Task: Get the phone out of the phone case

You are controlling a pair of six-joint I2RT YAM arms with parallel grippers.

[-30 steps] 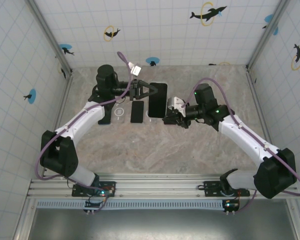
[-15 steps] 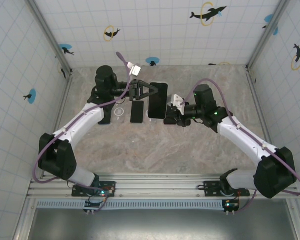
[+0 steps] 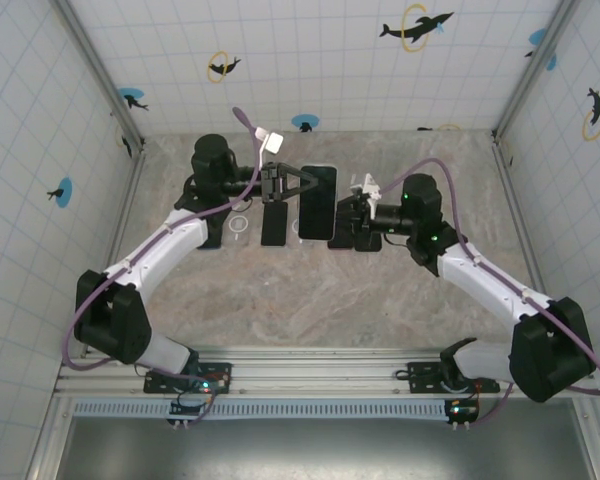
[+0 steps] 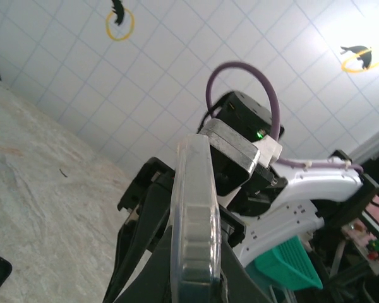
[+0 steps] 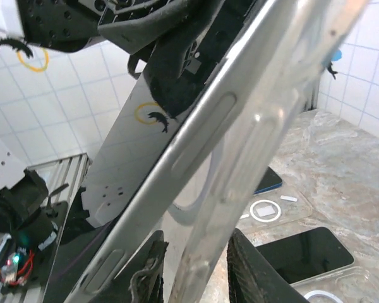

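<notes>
Two-handed peeling — bracing the phone case [image 4: 194, 208] in the clamped-shut left gripper [image 3: 300, 185], straddling its right rim with right gripper [image 3: 346, 214], cannot tell if gripping — easing rim off phone [image 3: 317, 205] slowly

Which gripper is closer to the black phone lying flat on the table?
Left. The left gripper is beside the flat phone; the right gripper is beyond the held phone.

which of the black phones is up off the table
The larger phone, in its clear case, pinched by the left fingers. The smaller phone lies flat on the table.
</notes>
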